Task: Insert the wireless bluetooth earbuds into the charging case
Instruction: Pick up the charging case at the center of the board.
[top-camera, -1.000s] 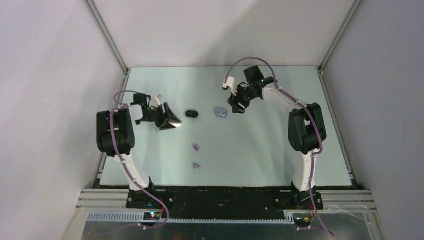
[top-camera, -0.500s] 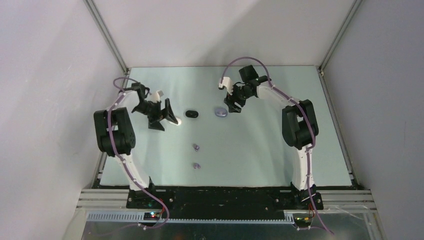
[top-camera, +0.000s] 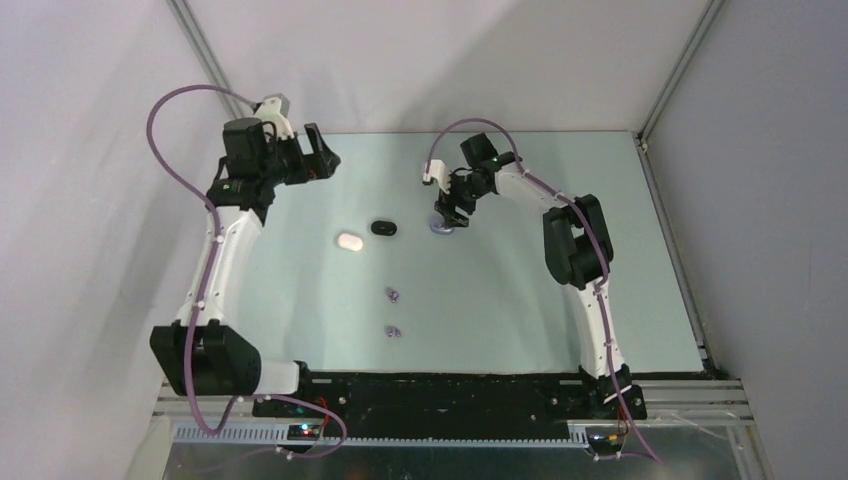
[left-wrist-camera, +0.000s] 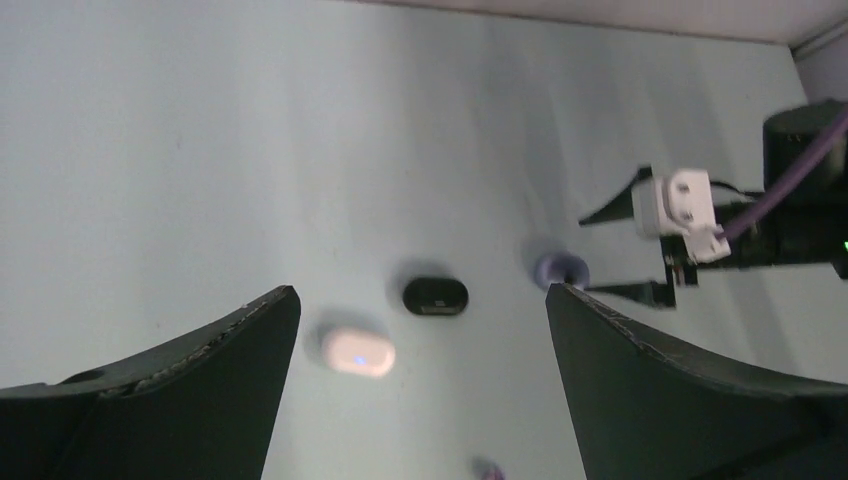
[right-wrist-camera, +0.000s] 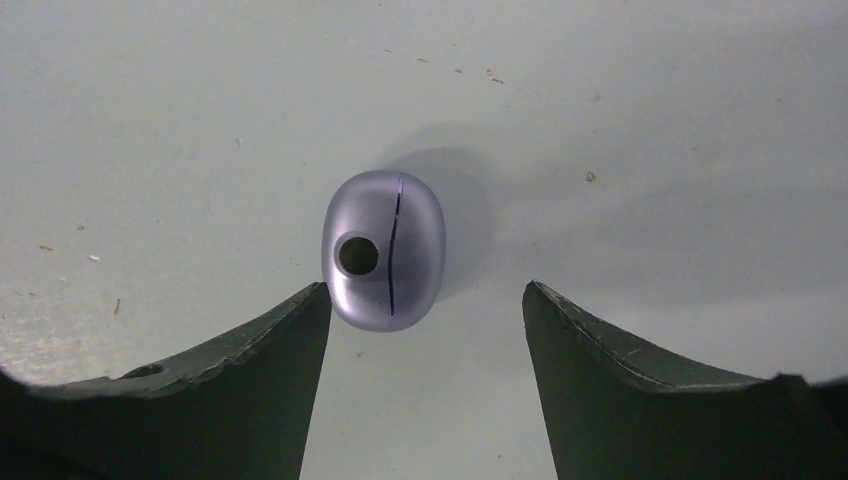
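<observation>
The lavender earbuds (top-camera: 394, 294) lie loose on the table (top-camera: 520, 300), two small pebbles one behind the other. They are well apart from the lavender charging case (right-wrist-camera: 383, 262), toward the arms' bases and a little to its left. Neither bud is in the case or in any hand.

The case itself looks shut. The right wrist view shows a thin dark seam across its smooth shell and a small round hole beside the seam. So the step in hand is, I judge, to secure this case and get it open before any bud can go in.

The right hand (top-camera: 446, 214) hangs directly over the case with its jaws spread and nothing grasped. The case sits off centre between them, right up against the tip of the left finger (right-wrist-camera: 250, 380), with bare table on the other side.

To do this well, the hand should shift toward that crowded side until the case lies midway between the fingers. Otherwise one finger will land first and push the slick shell aside. The fingers also stand either side of the seam, so a squeeze may press the two halves together. That suits lifting or steadying, but not opening.

Just left of the lavender case sits a black case (left-wrist-camera: 435, 296), and beyond that a white case (left-wrist-camera: 357, 352) showing a small blue light. The left hand (top-camera: 320, 155) is raised far to the case's left, near the table's far edge, released wide and empty. It is the freer one to fetch a bud.
</observation>
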